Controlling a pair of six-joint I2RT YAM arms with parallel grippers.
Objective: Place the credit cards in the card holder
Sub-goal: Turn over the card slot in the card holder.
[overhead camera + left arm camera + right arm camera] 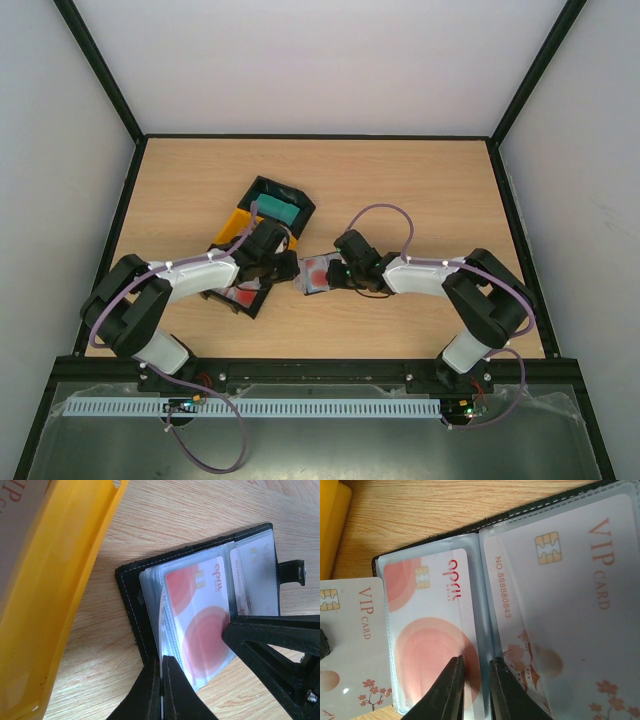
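The top camera sits high above and behind the two arms. It looks down from far off and sees the whole table [420,180]. The left wrist camera rides on the left arm. It looks down past the left gripper [161,660], very near the open wallet [131,595] and a yellow tray [60,605]. The right wrist camera looks past the right gripper [476,660] and is nearer still, so the wallet fills its picture. Both wrist cameras see the same red and white card [200,630].
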